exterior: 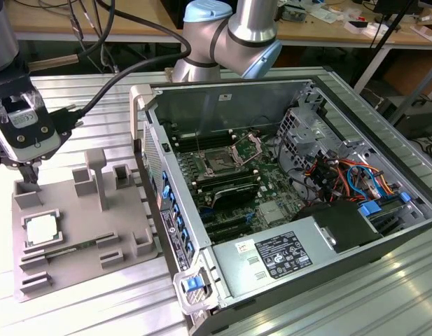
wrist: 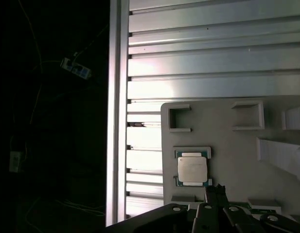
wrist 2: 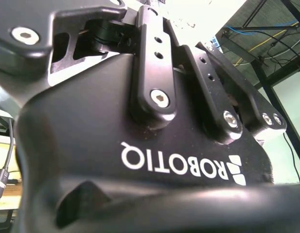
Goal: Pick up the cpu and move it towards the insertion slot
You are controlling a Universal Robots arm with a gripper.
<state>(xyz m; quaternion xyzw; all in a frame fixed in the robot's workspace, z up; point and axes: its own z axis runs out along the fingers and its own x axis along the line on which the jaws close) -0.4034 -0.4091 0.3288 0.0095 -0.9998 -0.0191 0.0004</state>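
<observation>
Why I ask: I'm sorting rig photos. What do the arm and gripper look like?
The arm has silver metal tubes with pale blue joint caps, and a thick black cable runs to its wrist. The gripper is matte black, with jointed bars, silver screw heads and white lettering.

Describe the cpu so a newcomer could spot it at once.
Toward the exterior view's left, beside the open computer case, lies a grey tray. The cpu sits in a framed pocket on it. It is the only flat, silvery-white square among the tray's grey raised blocks.
</observation>
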